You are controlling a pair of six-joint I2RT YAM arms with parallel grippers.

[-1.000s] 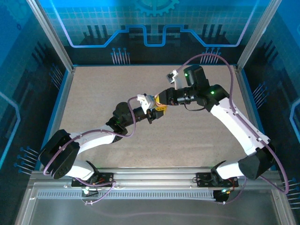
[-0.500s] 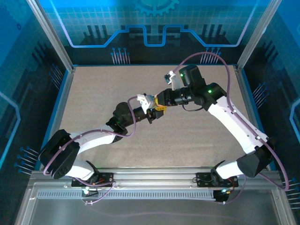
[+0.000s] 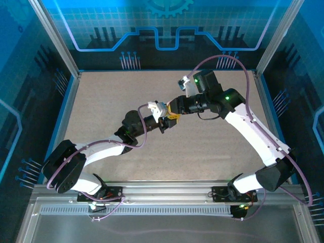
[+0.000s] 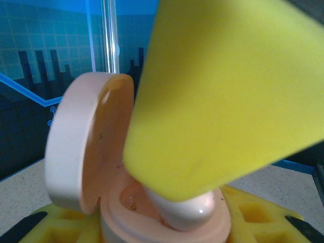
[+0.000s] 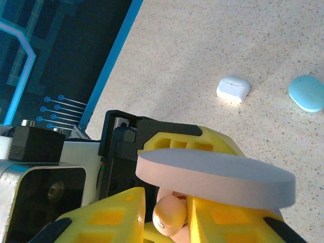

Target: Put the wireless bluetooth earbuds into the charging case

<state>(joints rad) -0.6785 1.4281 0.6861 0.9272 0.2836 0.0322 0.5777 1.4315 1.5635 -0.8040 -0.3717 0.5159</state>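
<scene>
Two claws meet: we see the left claw (image 3: 166,121) pinching the open pink case (image 4: 86,147), but cannot tell if the right claw (image 3: 174,112) squeezes the pink earbud (image 5: 169,215).

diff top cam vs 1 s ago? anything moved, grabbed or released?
The right arm swung slightly left, bringing the right gripper a touch closer to the left gripper, mostly in the first half second. No visible take or release: the pink earbud sits between the right gripper's fingers at the open pink case. The left arm is unchanged.
</scene>
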